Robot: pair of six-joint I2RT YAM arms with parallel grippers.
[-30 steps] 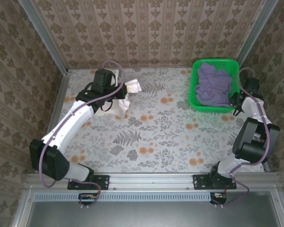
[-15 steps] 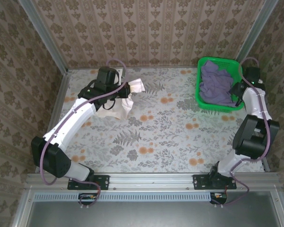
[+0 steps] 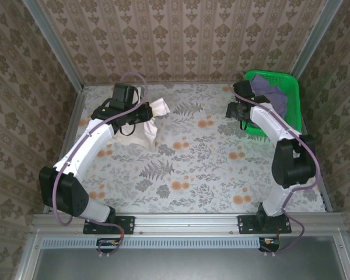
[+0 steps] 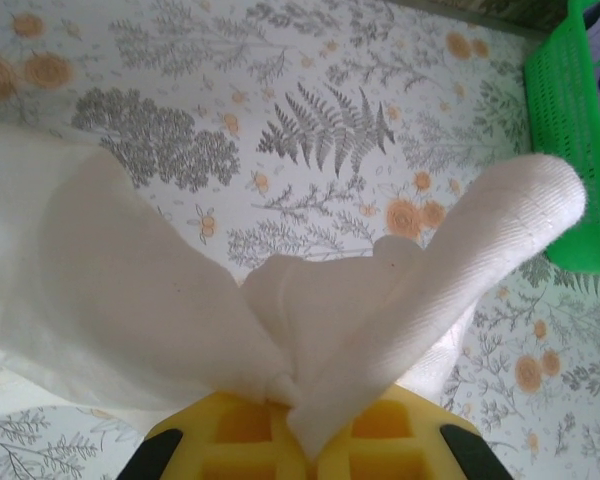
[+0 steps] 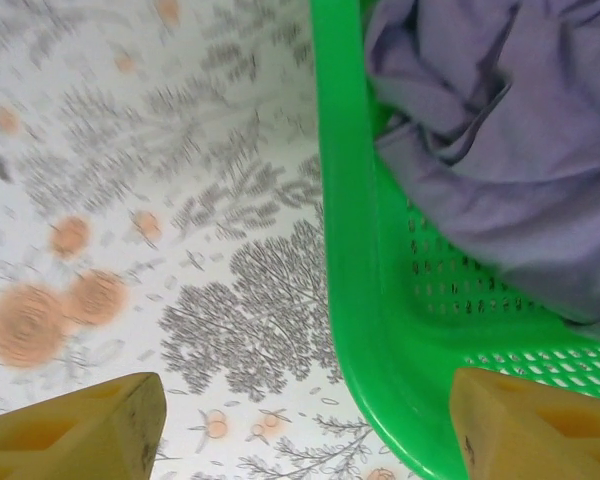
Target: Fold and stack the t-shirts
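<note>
The cream-white t-shirt point(image 3: 147, 125) hangs bunched at the back left of the table, pinched in my shut left gripper point(image 3: 144, 112). In the left wrist view its folds point(image 4: 180, 300) fan out from between the yellow jaws of the left gripper point(image 4: 305, 420). The lavender-purple t-shirt point(image 3: 272, 93) lies crumpled in the green basket point(image 3: 296, 93). My right gripper point(image 3: 236, 109) hovers at the basket's left side. In the right wrist view this gripper point(image 5: 310, 440) stands open astride the basket's rim point(image 5: 370, 300), holding nothing, with the purple shirt point(image 5: 500, 130) beyond it.
The flower-patterned table point(image 3: 186, 169) stretches between the two arms. Patterned walls and metal corner posts point(image 3: 52, 41) close in the back and sides. The basket stands in the back right corner, close to the right wall.
My right arm swung from the basket's right side over to its left side and its jaws opened. The basket slid slightly right. My left gripper shifted a little with the cream shirt.
</note>
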